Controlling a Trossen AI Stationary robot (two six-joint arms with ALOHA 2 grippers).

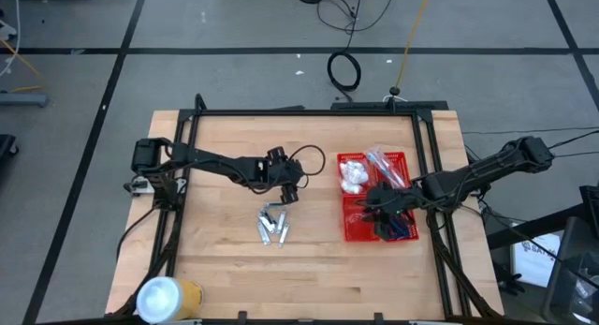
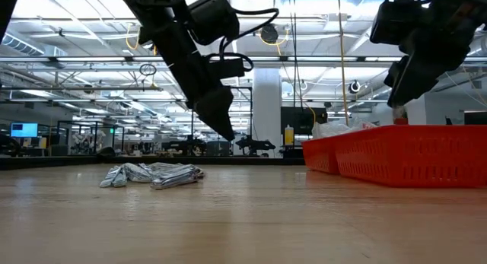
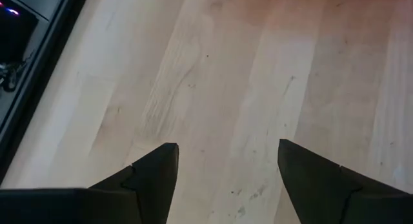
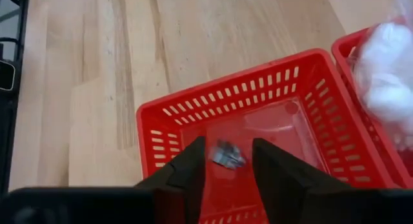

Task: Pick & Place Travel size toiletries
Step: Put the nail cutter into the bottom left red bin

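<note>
Sorting of travel toiletries into a red basket point(image 1: 348, 233), shown partway through. White packets point(image 1: 352, 174) fill one far compartment and blue-handled items point(image 1: 386, 166) lie in the compartment beside it. The right gripper point(image 4: 226, 161) hangs over a near compartment with its fingers spread; a single silver-grey tube point(image 4: 227, 155) shows between them, below, inside that compartment (whether it already rests on the basket floor or is dropping cannot be told). The fingers do not appear to pinch it, so this tube is judged delivered.

A heap of silver-grey tubes point(image 1: 273, 224) lies on the table point(image 1: 225, 269) near its middle, well apart from the basket; in the low view the heap point(image 2: 152, 174) lies flat on the wood. The left gripper point(image 1: 286, 195) hovers just beyond this heap, fingers parted and empty, with only bare wood between them in its wrist view. A white-and-yellow roll point(image 1: 167, 297) stands at the near left corner, untouched.

Remaining work, as judged: the heap of tubes must be carried across, several trips at least.
</note>
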